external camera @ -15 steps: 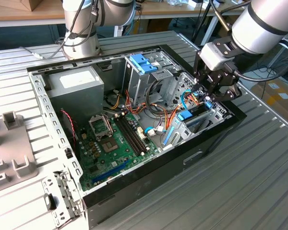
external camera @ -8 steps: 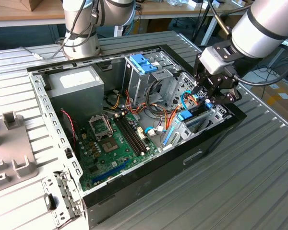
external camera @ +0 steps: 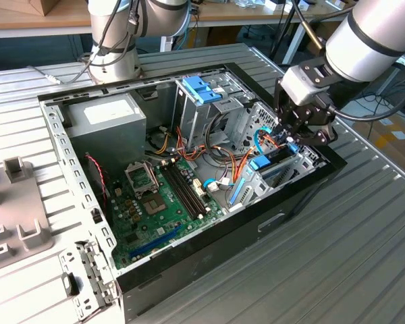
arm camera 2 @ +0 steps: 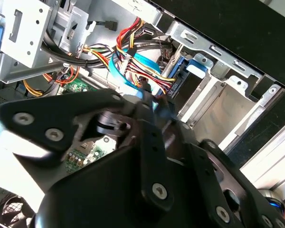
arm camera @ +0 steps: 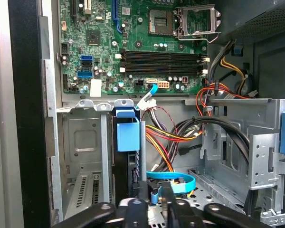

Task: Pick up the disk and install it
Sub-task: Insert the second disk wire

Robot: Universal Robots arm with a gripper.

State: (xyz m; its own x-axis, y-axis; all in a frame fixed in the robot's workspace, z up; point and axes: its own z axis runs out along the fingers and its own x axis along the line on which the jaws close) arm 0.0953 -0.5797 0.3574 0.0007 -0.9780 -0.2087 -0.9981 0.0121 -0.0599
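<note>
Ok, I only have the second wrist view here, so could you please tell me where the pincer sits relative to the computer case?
Observer: In the exterior view, the pincer hangs over the drive bay at the end of the open case toward the exterior view's right.
Operator: Thank you. Can you see the disk?
Observer: Yes. In the first wrist view, the disk stands on edge in a slot of that bay, just ahead of the pincer.
Operator: And what lies beyond it?
Observer: The motherboard; its processor socket has no cooler on it.
</note>
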